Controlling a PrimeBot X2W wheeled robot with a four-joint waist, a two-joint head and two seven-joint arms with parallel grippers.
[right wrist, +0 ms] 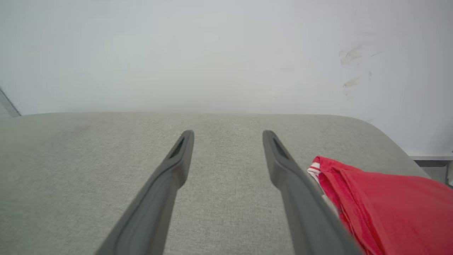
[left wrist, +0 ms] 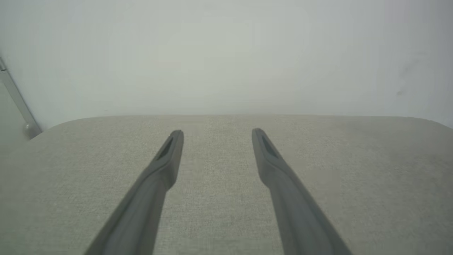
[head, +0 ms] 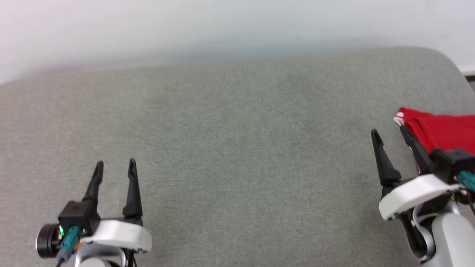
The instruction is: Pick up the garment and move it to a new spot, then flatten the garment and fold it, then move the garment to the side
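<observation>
The garment (head: 441,128) is a folded red pile with a strip of red-and-white striped trim at its far-left corner, lying at the right edge of the grey surface; in the right wrist view the garment (right wrist: 389,198) lies at lower right. My right gripper (head: 389,131) hovers just left of it, open, nothing between its fingers; its right finger overlaps the cloth's edge in view. In its own view, the right gripper (right wrist: 228,132) points at bare fabric. My left gripper (head: 115,164) is open and empty at lower left, far from the garment, over plain fabric (left wrist: 217,131).
The grey fabric-covered surface (head: 237,148) spans the whole head view, with a rounded far-right corner. A pale wall (head: 222,26) runs behind its far edge. A dark strip (head: 469,78) shows beyond the right corner.
</observation>
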